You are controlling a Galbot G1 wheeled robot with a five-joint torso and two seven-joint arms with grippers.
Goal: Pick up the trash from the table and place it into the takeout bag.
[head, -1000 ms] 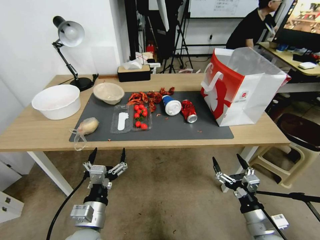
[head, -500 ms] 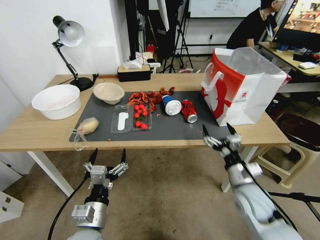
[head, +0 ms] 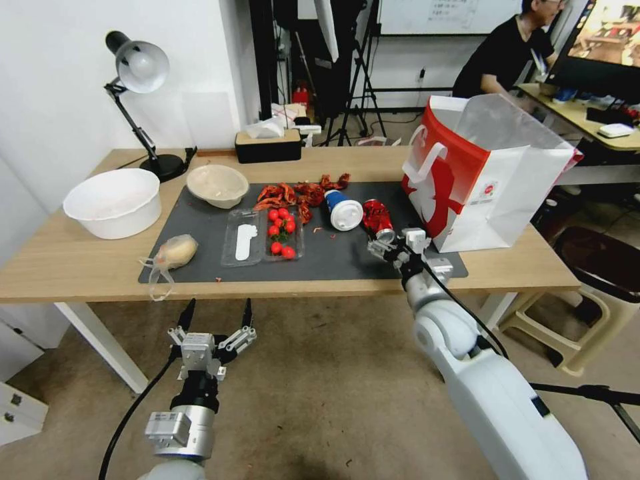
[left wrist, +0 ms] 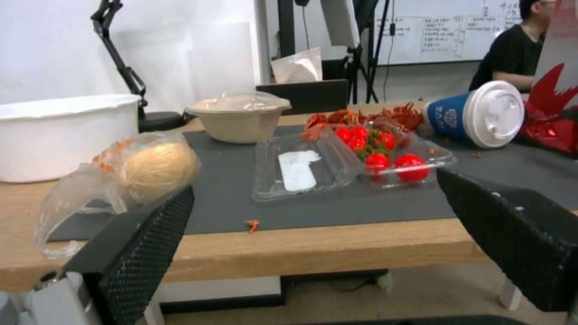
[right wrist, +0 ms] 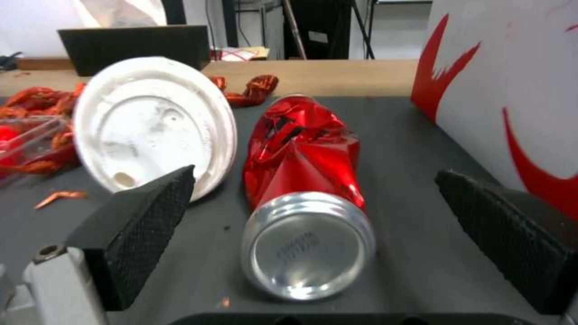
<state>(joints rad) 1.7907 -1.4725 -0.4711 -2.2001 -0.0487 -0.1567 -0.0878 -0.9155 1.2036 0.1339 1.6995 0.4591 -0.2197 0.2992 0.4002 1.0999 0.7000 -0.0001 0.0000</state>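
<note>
1. Where the long light-wood table (head: 80,270) runs across the head view, a dark grey mat (head: 333,260) is seen laid along its near edge, covering the middle stretch.
2. The takeout bag (head: 497,193) is found upright at the right end of the table, its red side against the mat's right edge, mouth open.
3. A white basin (head: 113,203) is noted near the left end, off the mat.
4. A black desk lamp (head: 137,73) and a black tissue box (head: 267,147) are set along the far edge.
5. The right gripper (head: 393,245) is held over the mat near its front right corner; in the right wrist view its fingers (right wrist: 144,221) are spread wide, either side of the crushed red can (right wrist: 301,180), not touching it.
6. The left gripper (head: 213,319) is parked below the table's near edge, fingers apart, nothing held.
7. The beige bowl (head: 217,183) is placed at the mat's far left corner.
8. A clear clamshell tray (head: 261,237) with cherry tomatoes is laid open mid-mat.
9. The blue cup (head: 342,210) lies on its side, white lid forward, just beside the can.
10. The knotted clear bag (head: 170,257) with a beige lump is lying on the mat's left edge.
11. Red shell scraps (head: 300,193) are scattered behind the tray.
</note>
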